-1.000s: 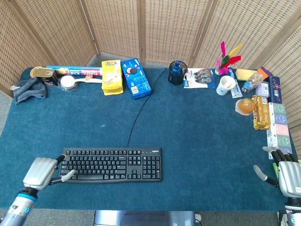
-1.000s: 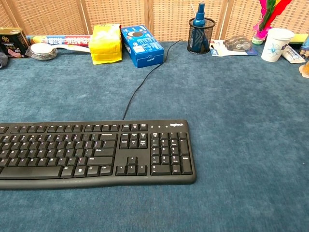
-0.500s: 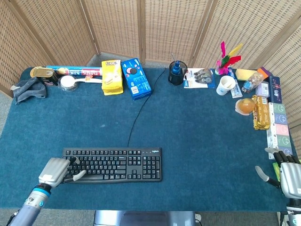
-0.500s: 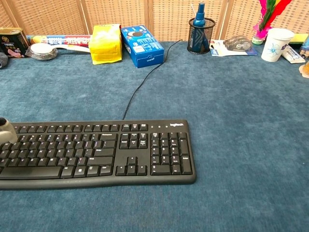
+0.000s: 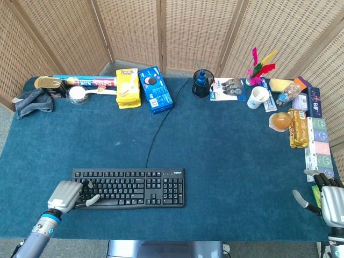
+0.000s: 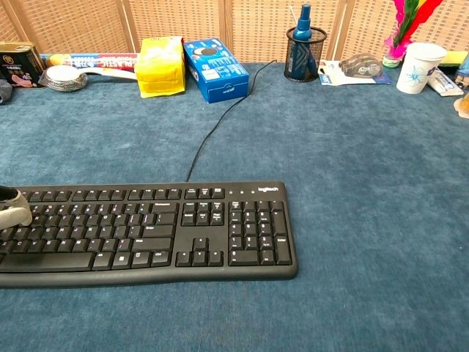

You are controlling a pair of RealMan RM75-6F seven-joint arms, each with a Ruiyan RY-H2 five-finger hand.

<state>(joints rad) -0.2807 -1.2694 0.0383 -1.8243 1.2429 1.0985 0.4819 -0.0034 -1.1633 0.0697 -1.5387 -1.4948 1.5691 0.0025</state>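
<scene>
— What can you read from where you sit?

— Not much. On my chest view the black keyboard (image 6: 146, 229) carries a small pale logo above its number pad, which looks like "logitech". The blue box (image 5: 155, 89) at the back shows a dark round biscuit and white lettering too small for me to make out. The yellow packet (image 5: 128, 87) beside it has a small label on top that I can't read. The long flat pack (image 5: 91, 81) behind them has red and blue print, blurred.

— And your hands?

— My left hand (image 5: 67, 195) lies over the keyboard's left end, fingers (image 6: 16, 211) loosely spread and resting on the keys, holding nothing. My right hand (image 5: 327, 196) is at the table's right edge, well apart from the keyboard, fingers apart and empty.

— Where's the keyboard exactly?

— Near the front edge, left of centre, lying square. Its cable (image 5: 160, 121) runs back toward the mesh pen cup (image 5: 202, 83).

— The surface, the room?

— A table (image 5: 231, 156) covered in dark teal carpet-like cloth. A grey rag (image 5: 33, 101) sits at the far left, a white paper cup (image 5: 259, 97) and bright feathers (image 5: 260, 64) at the far right, and packets line the right edge. Woven cane screens (image 5: 161, 29) close off the back.
</scene>
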